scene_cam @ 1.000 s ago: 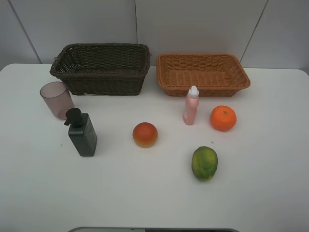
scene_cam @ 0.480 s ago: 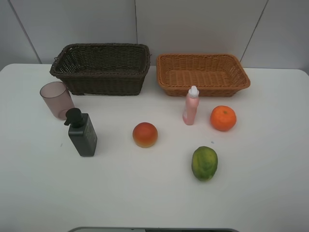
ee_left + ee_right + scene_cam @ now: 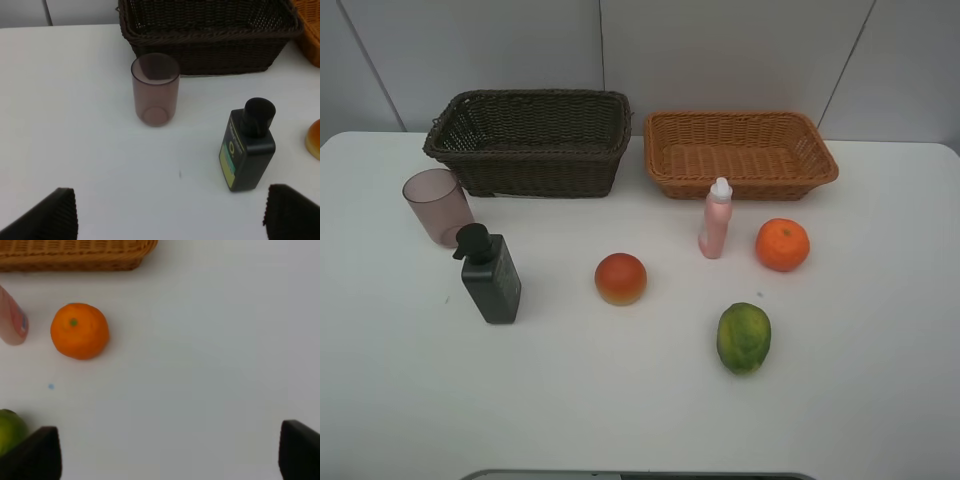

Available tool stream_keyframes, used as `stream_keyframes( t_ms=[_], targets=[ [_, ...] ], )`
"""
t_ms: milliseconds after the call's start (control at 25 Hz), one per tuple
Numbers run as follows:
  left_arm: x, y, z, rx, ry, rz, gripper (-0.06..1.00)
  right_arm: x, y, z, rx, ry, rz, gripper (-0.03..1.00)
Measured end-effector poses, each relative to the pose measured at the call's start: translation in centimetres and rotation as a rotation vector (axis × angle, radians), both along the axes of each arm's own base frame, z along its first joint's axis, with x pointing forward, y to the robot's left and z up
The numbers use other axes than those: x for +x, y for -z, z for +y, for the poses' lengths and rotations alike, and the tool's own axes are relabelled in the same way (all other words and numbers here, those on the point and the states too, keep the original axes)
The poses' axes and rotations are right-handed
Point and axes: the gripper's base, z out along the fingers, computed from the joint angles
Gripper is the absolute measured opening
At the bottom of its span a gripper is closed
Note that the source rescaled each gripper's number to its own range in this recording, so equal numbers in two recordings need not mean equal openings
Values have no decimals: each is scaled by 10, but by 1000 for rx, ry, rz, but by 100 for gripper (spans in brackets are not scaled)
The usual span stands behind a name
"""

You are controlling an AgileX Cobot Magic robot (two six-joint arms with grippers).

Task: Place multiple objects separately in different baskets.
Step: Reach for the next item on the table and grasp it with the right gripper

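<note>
On the white table, a dark brown basket [image 3: 528, 140] and an orange-tan basket [image 3: 738, 152] stand side by side at the back, both holding nothing. In front lie a mauve cup [image 3: 437, 206], a dark pump bottle [image 3: 489, 275], a red-yellow fruit [image 3: 620, 278], a pink bottle [image 3: 716, 219], an orange [image 3: 782, 244] and a green fruit [image 3: 744, 337]. Neither arm shows in the high view. My left gripper [image 3: 170, 212] is open, its fingertips wide apart short of the cup [image 3: 155, 89] and pump bottle [image 3: 248, 146]. My right gripper [image 3: 167, 452] is open, short of the orange [image 3: 79, 330].
The table's front edge [image 3: 640, 474] lies low in the high view. A white panelled wall rises behind the baskets. The right wrist view catches the tan basket's rim [image 3: 75, 260], the pink bottle's side [image 3: 12, 320] and the green fruit's edge [image 3: 10, 432].
</note>
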Motion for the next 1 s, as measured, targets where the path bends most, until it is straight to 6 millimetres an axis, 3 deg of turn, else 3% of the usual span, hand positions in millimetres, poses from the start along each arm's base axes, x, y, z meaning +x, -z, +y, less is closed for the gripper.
stream_keyframes(
  t_ms=[200,440,720,1000],
  targets=[
    [0,0,0,0,0,0,96,47,-3,-2,8,-1,141,86],
    [0,0,0,0,0,0,96,98,26,2,49,-22,298,86],
    [0,0,0,0,0,-1,96,147,60,35,78,-147,445,86],
    [0,0,0,0,0,-1,96,192,84,58,123,-26,519,86]
  ],
)
